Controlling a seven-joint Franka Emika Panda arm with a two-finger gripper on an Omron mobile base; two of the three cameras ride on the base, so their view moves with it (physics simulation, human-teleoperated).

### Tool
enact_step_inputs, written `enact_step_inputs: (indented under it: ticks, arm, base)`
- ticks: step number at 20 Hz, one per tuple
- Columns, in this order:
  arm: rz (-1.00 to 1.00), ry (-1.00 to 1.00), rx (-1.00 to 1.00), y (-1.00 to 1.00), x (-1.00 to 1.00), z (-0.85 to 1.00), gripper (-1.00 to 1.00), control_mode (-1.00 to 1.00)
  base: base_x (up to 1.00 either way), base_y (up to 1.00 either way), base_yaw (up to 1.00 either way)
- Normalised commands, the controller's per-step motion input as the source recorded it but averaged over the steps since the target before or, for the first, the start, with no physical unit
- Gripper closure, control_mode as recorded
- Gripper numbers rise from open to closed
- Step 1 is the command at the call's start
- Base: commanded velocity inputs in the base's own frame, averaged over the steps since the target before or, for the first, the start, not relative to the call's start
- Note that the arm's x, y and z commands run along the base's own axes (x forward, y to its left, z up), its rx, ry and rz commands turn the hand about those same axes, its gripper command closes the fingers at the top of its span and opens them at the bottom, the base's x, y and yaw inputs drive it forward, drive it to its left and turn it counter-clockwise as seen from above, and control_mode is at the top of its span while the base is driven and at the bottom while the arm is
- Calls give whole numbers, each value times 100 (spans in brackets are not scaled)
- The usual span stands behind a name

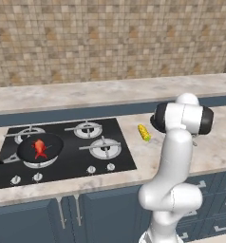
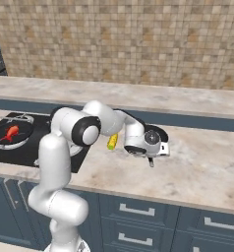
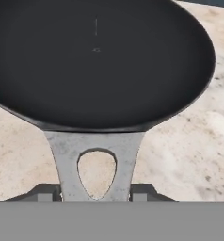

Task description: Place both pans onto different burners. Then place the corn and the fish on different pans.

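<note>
One black pan sits on the front-left burner with the red-orange fish lying in it; both also appear in the right base view, pan and fish. The second pan rests on the counter right of the cooktop, its dark rim peeking out behind my arm. My gripper is low over the counter, fingers pressed against both sides of this pan's grey handle. The yellow corn lies on the counter between cooktop and second pan, also.
The black cooktop has bare burners at the back centre and front right, with small knobs along its front. A raised ledge and tiled wall run behind. Bare counter lies right of the second pan.
</note>
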Motion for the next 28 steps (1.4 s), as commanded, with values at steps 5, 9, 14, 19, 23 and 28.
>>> enact_step_inputs:
  ticks: [5, 9, 14, 19, 23, 28]
  arm:
    - [5, -4, -3, 33, -6, 21, 100, -100]
    - [8, -12, -5, 46, -26, 66, 100, -100]
    - [9, -7, -3, 44, -24, 56, 100, -100]
    - [14, 0, 0, 40, -5, 28, 100, -100]
    - [13, 1, 0, 44, 0, 24, 100, -100]
    - [12, 9, 6, 41, 0, 6, 100, -100]
  base:
    - [0, 0, 0]
    - [0, 0, 0]
    - [0, 0, 0]
    - [0, 0, 0]
    - [0, 0, 0]
    - [0, 0, 0]
